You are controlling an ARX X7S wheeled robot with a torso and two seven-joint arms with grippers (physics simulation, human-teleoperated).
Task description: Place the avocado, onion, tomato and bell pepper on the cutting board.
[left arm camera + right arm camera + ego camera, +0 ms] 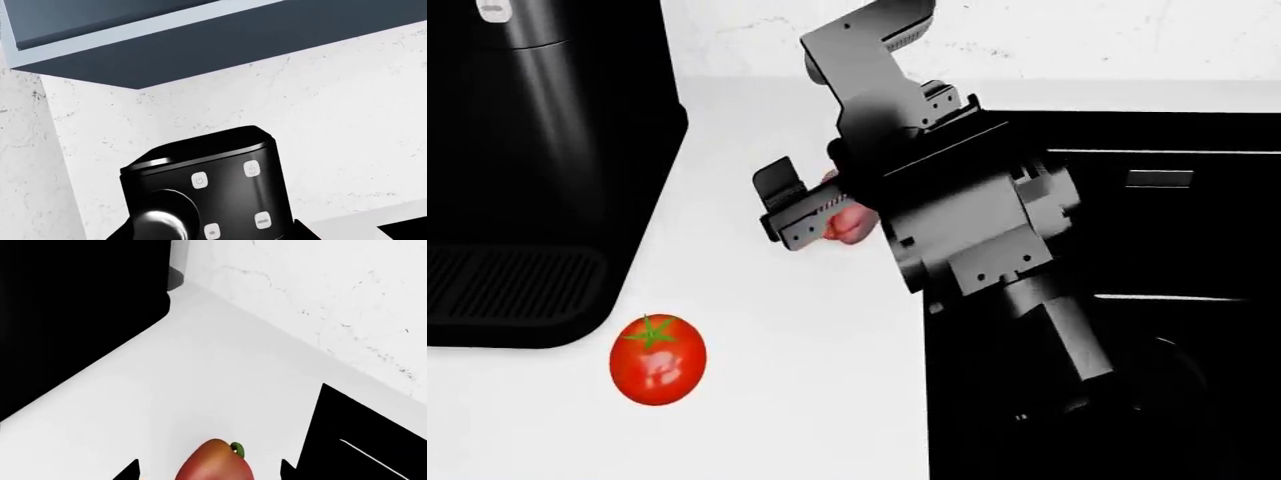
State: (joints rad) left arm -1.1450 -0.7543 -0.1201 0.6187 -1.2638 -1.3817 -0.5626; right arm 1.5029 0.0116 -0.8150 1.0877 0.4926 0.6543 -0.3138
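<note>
The pinkish-red bell pepper lies on the white counter, a short green stem at its tip. My right gripper is down over it and open, with a dark fingertip on either side and counter showing in both gaps. Nearer me and further left, the glossy red tomato with its green cap stands alone. Only the dark fingertips of my left gripper show, wide apart and empty, facing a black coffee machine. The avocado, onion and cutting board are out of view.
A black coffee machine fills the counter's left side, under a dark wall cabinet. A black cooktop borders the counter on the right. The marbled white wall stands behind.
</note>
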